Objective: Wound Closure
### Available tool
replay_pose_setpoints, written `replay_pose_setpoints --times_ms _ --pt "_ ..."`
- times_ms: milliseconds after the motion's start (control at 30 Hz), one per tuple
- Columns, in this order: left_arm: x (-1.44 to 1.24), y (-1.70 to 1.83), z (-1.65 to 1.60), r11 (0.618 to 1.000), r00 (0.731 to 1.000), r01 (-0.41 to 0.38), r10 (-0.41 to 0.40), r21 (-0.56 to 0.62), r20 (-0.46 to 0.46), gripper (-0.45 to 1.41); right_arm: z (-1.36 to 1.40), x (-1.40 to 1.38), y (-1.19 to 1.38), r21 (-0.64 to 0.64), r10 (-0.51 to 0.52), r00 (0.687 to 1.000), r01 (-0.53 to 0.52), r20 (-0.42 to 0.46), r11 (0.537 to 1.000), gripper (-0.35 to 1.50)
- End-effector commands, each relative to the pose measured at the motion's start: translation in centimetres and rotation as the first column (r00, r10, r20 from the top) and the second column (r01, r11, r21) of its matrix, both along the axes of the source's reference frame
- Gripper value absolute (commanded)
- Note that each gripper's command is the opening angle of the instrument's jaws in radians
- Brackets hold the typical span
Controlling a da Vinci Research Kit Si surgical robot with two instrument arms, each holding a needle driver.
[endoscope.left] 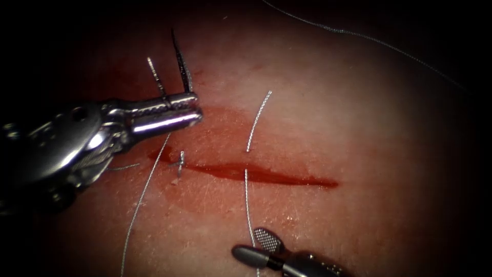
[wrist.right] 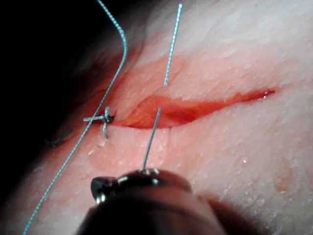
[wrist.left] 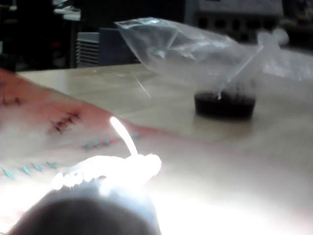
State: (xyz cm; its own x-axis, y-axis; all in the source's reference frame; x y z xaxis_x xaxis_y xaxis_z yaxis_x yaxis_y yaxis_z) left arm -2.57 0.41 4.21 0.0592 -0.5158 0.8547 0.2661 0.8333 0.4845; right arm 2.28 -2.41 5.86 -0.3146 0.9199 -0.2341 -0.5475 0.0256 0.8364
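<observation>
Above the cut [endoscope.left: 266, 175] | left tool [endoscope.left: 169, 114] grips needle [endoscope.left: 182, 64] | right tool [endoscope.left: 261, 246] open

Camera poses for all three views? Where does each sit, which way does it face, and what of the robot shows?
Endoscope: above and in front, looking down on the cut. The left tool holds the needle, apparently mid-curve and clear of the tissue. The right tool is open beside the thread.
Left wrist: looks along its shaft, past its own glared tool, to the bench and a plastic bag.
Right wrist: looks along its shaft, over its own tool, at the cut.
Shared: endoscope and right wrist both show the cut, the knot and the thread.
</observation>
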Motion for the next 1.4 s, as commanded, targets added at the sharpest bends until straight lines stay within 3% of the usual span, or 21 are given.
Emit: replay_pose_setpoints --times_ms 33,100,133,200,267,300,367,400,567,600,700,933,1133,1267,1300,1400 --pt "-0.01 0.07 0.02 0.996 0.999 -0.029 0.026 -0.085 -0.037 -0.45 -0.27 0.01 0.38 -0.006 0.060 0.998 -0.060 0.004 0.998 1.14" --pt "0.02 0.01 0.16 0.968 0.991 -0.103 0.080 -0.231 -0.109 -0.45 -0.43 -0.05 0.58 -0.005 0.091 0.996 -0.091 -0.017 0.996 1.13" --pt "0.05 -0.03 0.26 0.886 0.968 -0.215 0.138 -0.411 -0.209 -0.45 -0.59 -0.14 0.82 0.007 0.142 0.988 -0.142 -0.062 0.990 1.13" --pt "0.05 -0.13 0.37 0.708 0.874 -0.455 0.238 -0.540 -0.424 -0.45 -0.75 -0.27 1.21 0.143 0.312 0.922 -0.286 -0.230 0.948 1.09" --pt "0.04 -0.18 0.40 0.652 0.845 -0.509 0.257 -0.561 -0.469 -0.45 -0.75 -0.32 1.31 0.236 0.359 0.865 -0.290 -0.350 0.928 1.09" --pt "0.03 -0.28 0.44 0.551 0.834 -0.545 0.284 -0.631 -0.472 -0.45 -0.69 -0.34 1.32 0.305 0.377 0.798 -0.253 -0.470 0.918 1.09" --pt "-0.01 -0.40 0.47 0.485 0.824 -0.566 0.329 -0.667 -0.461 -0.45 -0.62 -0.27 1.22 0.287 0.308 0.800 -0.178 -0.515 0.941 0.89" --pt "-0.04 -0.46 0.48 0.458 0.815 -0.578 0.346 -0.675 -0.464 -0.45 -0.60 -0.23 1.20 0.284 0.287 0.801 -0.153 -0.526 0.947 0.89" --pt "-0.23 -0.67 0.57 0.391 0.787 -0.606 0.420 -0.693 -0.452 -0.45 -0.50 0.15 1.09 0.166 0.125 0.819 -0.036 -0.560 0.985 0.89" --pt "-0.25 -0.71 0.58 0.382 0.785 -0.605 0.431 -0.699 -0.444 -0.45 -0.49 0.19 1.06 0.148 0.098 0.820 -0.016 -0.565 0.989 0.89" --pt "-0.43 -0.97 0.59 0.461 0.785 -0.602 0.493 -0.652 -0.375 -0.45 -0.45 0.35 1.11 0.057 0.023 0.833 0.010 -0.552 0.998 0.89" --pt "-0.48 -1.13 0.56 0.503 0.781 -0.605 0.526 -0.617 -0.337 -0.45 -0.47 0.37 1.26 -0.030 -0.016 0.847 0.000 -0.532 1.000 0.89" --pt "-0.46 -1.12 0.57 0.542 0.790 -0.602 0.512 -0.587 -0.337 -0.45 -0.53 0.29 1.24 -0.026 -0.021 0.844 0.008 -0.536 1.000 0.74" --pt "-0.46 -1.12 0.59 0.570 0.796 -0.598 0.504 -0.564 -0.335 -0.45 -0.56 0.25 1.24 -0.024 -0.022 0.843 0.011 -0.538 1.000 0.35" --pt "-0.46 -1.12 0.60 0.574 0.797 -0.597 0.502 -0.560 -0.335 -0.45 -0.58 0.25 1.23 -0.023 -0.021 0.843 0.010 -0.538 1.000 0.09" --pt "-0.45 -1.12 0.60 0.579 0.798 -0.596 0.502 -0.556 -0.334 -0.45 -0.60 0.25 1.22 -0.011 0.027 0.855 -0.038 -0.518 0.999 -0.25"
